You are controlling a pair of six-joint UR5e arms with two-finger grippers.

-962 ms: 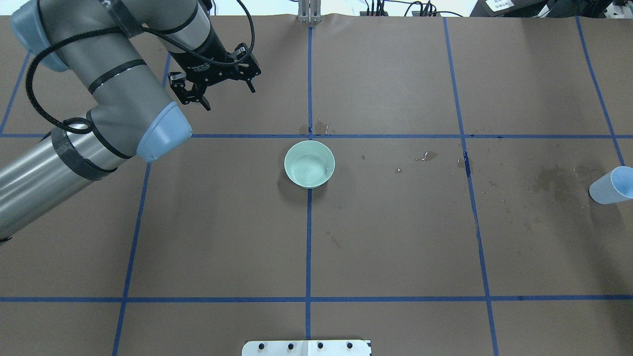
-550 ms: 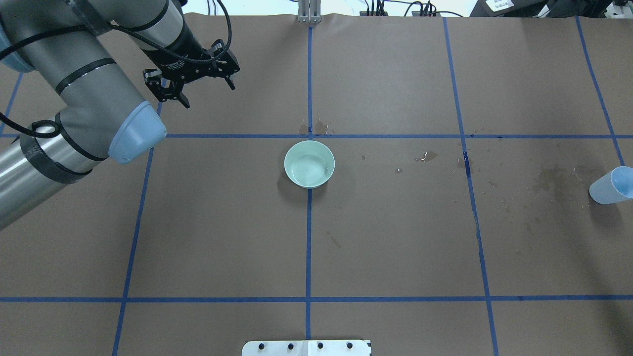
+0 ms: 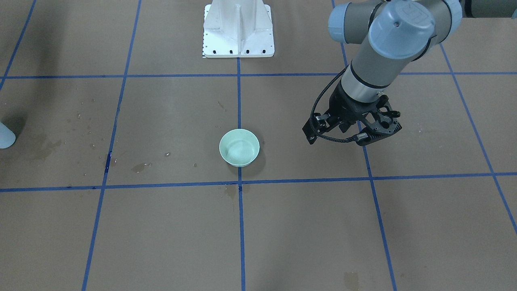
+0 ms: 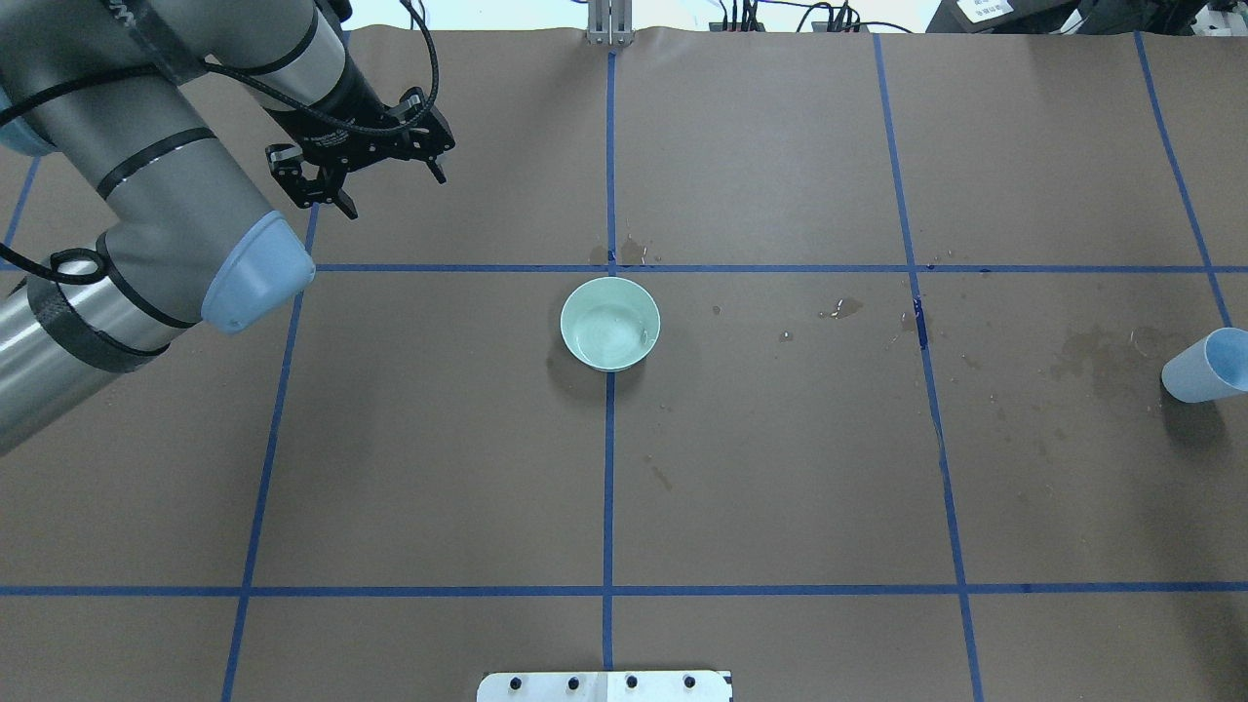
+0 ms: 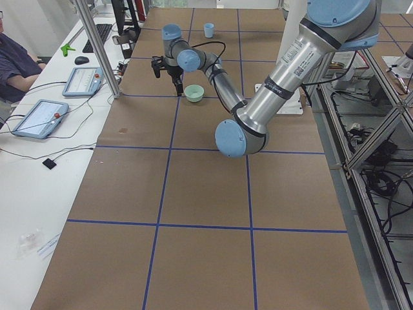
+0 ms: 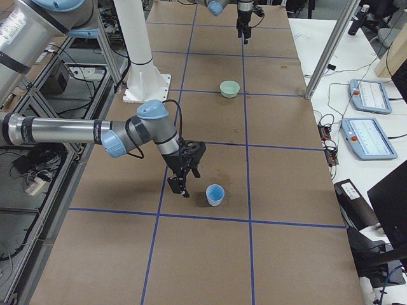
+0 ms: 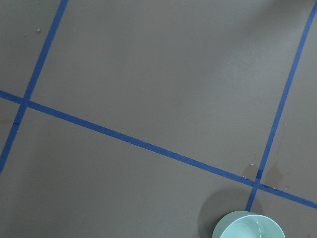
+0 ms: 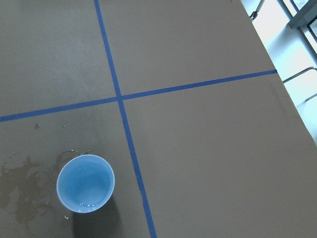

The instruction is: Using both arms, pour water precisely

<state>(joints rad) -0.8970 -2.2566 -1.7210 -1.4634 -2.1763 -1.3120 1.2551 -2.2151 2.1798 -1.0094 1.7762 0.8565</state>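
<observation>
Brown paper covers the worktop (image 4: 780,468), which is gridded with blue tape lines (image 4: 608,487). A pale green bowl (image 4: 610,324) sits on the centre crossing, probably so either arm can reach it. The water (image 4: 614,336) shows as a faint sheen inside. The left gripper (image 4: 390,190) hovers well apart from the bowl, jaws spread and empty, apparently keeping clear. A blue cup (image 6: 215,194) stands upright near the worktop's right end, just beside the right gripper (image 6: 179,186). That gripper is open.
</observation>
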